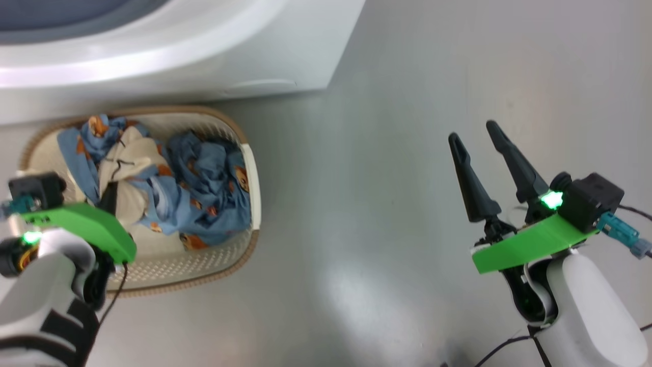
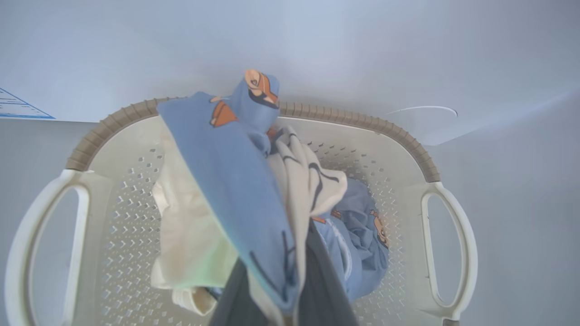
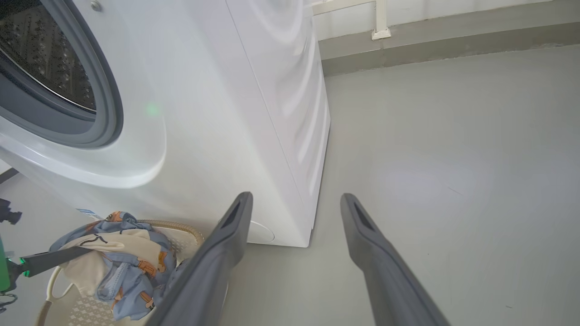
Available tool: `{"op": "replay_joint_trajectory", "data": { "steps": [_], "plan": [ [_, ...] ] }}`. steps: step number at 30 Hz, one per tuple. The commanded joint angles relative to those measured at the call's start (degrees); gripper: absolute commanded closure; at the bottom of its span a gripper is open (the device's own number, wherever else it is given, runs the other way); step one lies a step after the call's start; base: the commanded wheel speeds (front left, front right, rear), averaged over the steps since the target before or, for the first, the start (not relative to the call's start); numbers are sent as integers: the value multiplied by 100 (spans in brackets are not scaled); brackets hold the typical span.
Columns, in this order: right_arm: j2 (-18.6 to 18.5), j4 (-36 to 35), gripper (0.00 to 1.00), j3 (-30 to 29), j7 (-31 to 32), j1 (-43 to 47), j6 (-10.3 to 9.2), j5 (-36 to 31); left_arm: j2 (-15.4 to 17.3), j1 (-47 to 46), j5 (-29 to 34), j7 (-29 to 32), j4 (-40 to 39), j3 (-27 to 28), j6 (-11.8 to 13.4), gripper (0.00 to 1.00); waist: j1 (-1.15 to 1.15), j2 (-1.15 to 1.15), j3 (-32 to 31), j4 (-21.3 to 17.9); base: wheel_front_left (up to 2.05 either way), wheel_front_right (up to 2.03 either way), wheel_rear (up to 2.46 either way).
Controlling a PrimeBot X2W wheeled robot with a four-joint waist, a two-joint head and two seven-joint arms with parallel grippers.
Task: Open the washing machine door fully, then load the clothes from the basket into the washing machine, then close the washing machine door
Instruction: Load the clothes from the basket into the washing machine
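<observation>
The white washing machine (image 1: 153,61) stands at the back left, its steel drum (image 3: 41,59) uncovered inside the grey seal; the washing machine door is out of view. In front of it sits the cream basket (image 1: 204,260) holding blue bear-print and cream clothes (image 1: 204,188). My left gripper (image 1: 112,189) reaches into the basket's left half and is shut on a bunch of blue and cream cloth (image 2: 235,181), which rises above the basket's perforated wall (image 2: 127,217). Over bare floor to the right, my right gripper (image 1: 473,131) stands open with nothing between its fingers (image 3: 235,217).
Grey floor (image 1: 382,204) spreads right of the basket and the machine's corner. A wall base with a white pipe (image 3: 379,27) runs along the back. A blue label (image 2: 18,108) marks the machine's front. The basket nearly touches the machine.
</observation>
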Motion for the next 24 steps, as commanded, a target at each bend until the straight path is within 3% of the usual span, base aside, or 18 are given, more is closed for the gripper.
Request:
{"op": "replay_joint_trajectory", "data": {
  "steps": [1, 17, 24],
  "plan": [
    [-14, -84, 0, 86, -28, 257, 8, 63, 271, 235, 137, -76, -124, 260, -7, 100, 0, 0, -406, 148, 0, 0, 0],
    [-124, 73, 0, -88, -28, 1097, 8, 174, -61, 1986, 2067, -77, -1937, 2293, -7, 100, 0, 0, -1710, 265, 0, 0, 0],
    [-191, 123, 0, -150, -28, 1462, 8, 217, -269, 2710, 2499, -77, -2724, 2651, -8, 100, 0, 0, -2189, 304, 0, 0, 0]
  ]
}}
